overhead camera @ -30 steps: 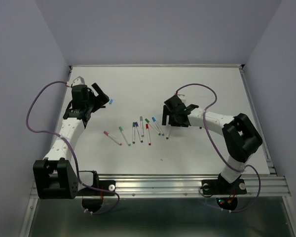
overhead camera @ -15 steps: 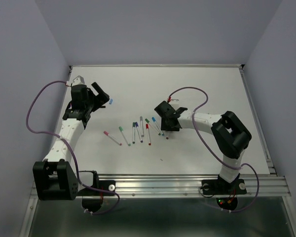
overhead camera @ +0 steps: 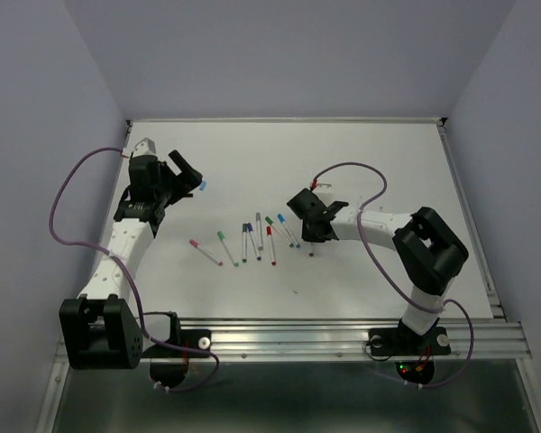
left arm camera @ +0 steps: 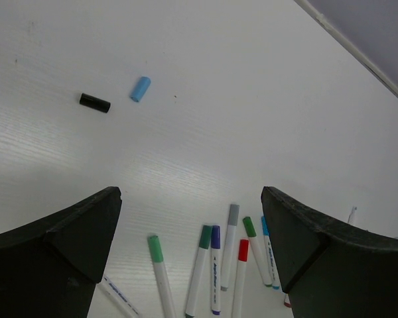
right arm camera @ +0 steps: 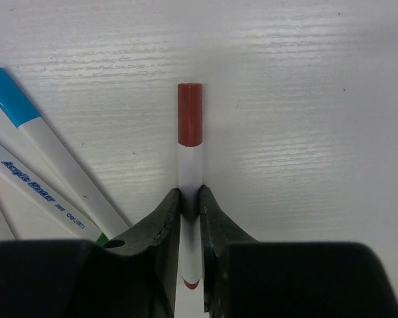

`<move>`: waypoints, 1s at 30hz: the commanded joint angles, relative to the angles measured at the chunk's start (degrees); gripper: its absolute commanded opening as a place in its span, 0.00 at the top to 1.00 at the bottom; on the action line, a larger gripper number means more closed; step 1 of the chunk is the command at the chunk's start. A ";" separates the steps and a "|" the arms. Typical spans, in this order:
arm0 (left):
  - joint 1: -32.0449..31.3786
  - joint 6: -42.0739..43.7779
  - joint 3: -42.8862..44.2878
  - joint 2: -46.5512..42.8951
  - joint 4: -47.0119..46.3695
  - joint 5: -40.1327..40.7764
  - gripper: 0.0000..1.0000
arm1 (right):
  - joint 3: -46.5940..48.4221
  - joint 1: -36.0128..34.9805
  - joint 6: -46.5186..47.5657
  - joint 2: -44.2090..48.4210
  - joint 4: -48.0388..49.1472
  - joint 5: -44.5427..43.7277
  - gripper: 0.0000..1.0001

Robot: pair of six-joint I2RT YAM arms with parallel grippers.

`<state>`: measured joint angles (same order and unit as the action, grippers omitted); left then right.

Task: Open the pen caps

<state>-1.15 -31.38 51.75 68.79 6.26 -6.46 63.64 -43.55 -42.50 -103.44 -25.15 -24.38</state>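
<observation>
table (overhead camera: 370, 153): white, flat. Everything is laid loose on it; no tray, bin or other container is seen.

left hand (overhead camera: 186, 173): released, fingers spread wide, nothing held. It is held over the far-left part of the table, well apart from the pen row.

right hand (right arm camera: 188, 199): clenched on the white barrel of the red-capped pen (right arm camera: 190, 162), at the right end of the row. The grip is taken about mid-barrel, below the cap. The pen appears to lie on the table, but contact cannot be confirmed.

other pens (overhead camera: 246, 240): a loose fan near table centre, with caps on in pink, green, blue, grey, red and light blue.

red cap (right arm camera: 190, 114): seated on its pen, fully exposed beyond the fingertips.

light blue cap (left arm camera: 140, 89) and black cap (left arm camera: 94, 103): seen off their pens, ahead of the left hand, near each other but not touching.

Handling (judged): the pens are expected to be light, stiff and smooth-walled, so axial slip through the fingers is likely when a cap is pulled. The barrel is best held close to the cap joint. The cap is best pinched across its diameter by the other hand and pulled straight, without bending. The caps are tiny and round, so rolling is expected once they are freed.
</observation>
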 commanded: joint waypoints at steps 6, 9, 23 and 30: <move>-1.66 -0.26 -0.86 -3.58 -5.55 -9.62 0.01 | -5.36 3.55 13.54 13.77 6.15 1.52 0.99; -3.68 -1.06 -1.12 -4.11 -7.83 -12.87 0.01 | -6.68 3.56 18.84 19.49 11.86 8.18 0.99; -22.75 -5.19 0.63 -0.51 -19.44 -17.62 0.01 | -9.32 3.56 24.13 28.03 31.30 40.72 0.99; -25.13 -7.38 1.25 3.36 -21.64 -16.04 0.01 | -7.48 3.56 23.08 26.62 31.65 43.19 0.99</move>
<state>-25.43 -37.41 51.13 71.46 -11.14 -22.63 53.74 -39.79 -19.40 -76.95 2.07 15.31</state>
